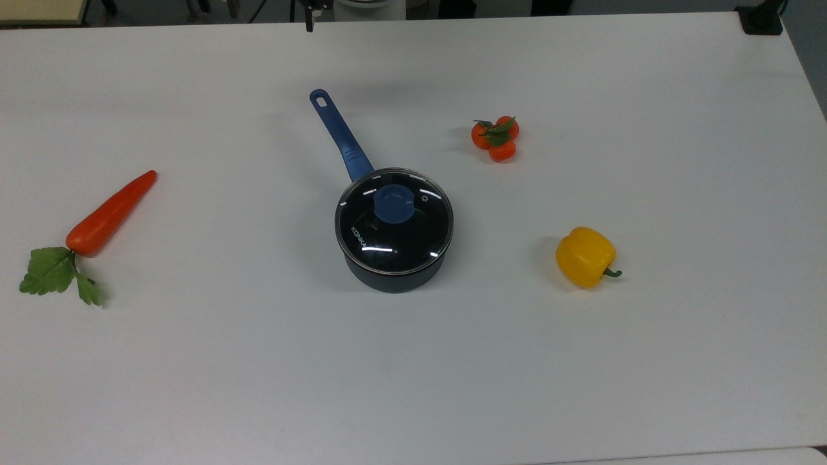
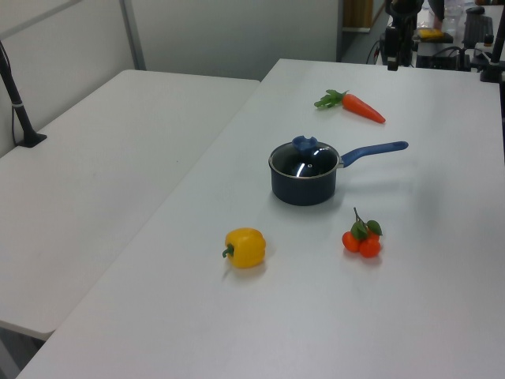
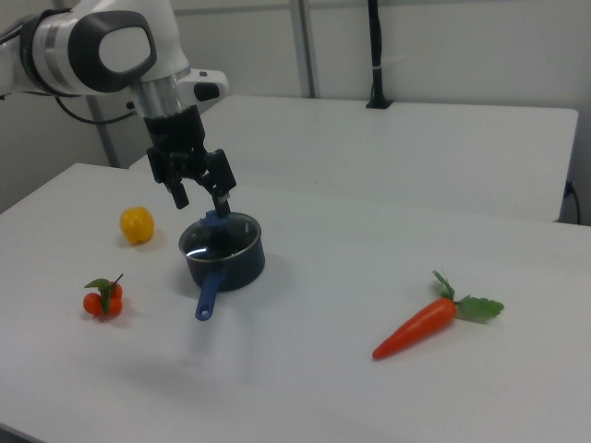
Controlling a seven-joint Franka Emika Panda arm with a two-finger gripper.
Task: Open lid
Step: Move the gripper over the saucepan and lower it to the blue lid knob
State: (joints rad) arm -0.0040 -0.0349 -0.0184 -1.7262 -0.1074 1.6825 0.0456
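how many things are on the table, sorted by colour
blue: 2, the saucepan and its glass lid with blue knob, seated on the pan
orange: 2, the carrot and the cluster of small oranges
yellow: 1, the bell pepper
total: 5

White "KONKA" lettering you can read on the glass lid (image 1: pixel 394 221), printed near its metal rim, on the top view's left of the blue knob (image 1: pixel 395 203), your one legible text here
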